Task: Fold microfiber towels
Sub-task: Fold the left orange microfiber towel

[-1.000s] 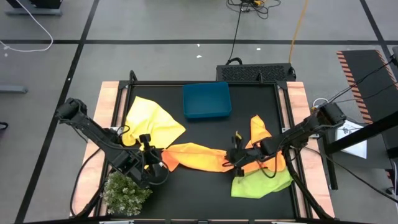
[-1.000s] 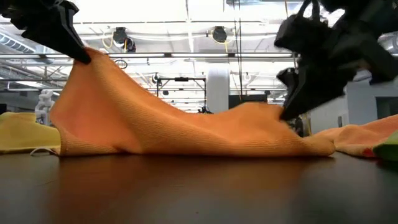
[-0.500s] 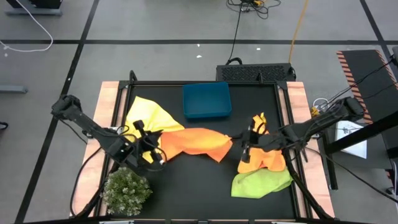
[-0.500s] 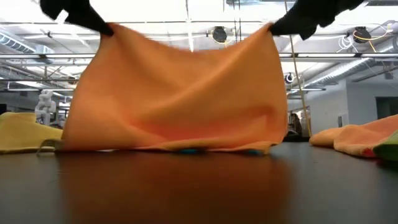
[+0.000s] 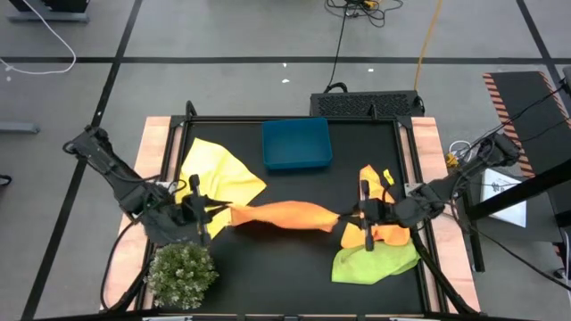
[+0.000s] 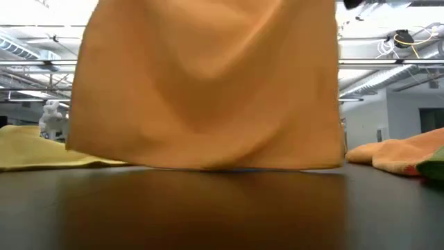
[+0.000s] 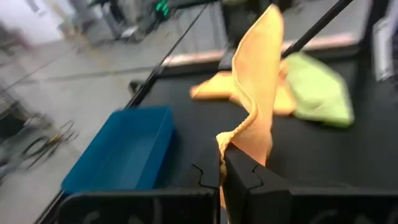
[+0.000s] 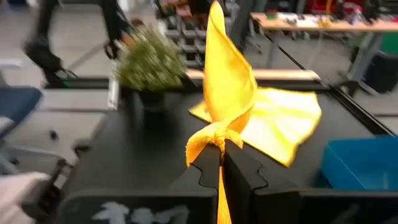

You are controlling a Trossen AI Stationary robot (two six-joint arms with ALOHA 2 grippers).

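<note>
While both pinch it, the orange towel (image 5: 284,214) (stretched) hangs between left end effector (image 5: 218,214) and right (image 5: 348,217).

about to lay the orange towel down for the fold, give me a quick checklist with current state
1. Left gripper shut on orange towel corner: ok.
2. Right gripper shut on the opposite corner: ok.
3. Towel stretched between both grippers, hanging flat: ok.
4. Lower edge at the table: cannot tell whether it touches.
5. Yellow towel and blue bin apart from it: ok.
6. Plant close to left gripper: not ok.
</note>
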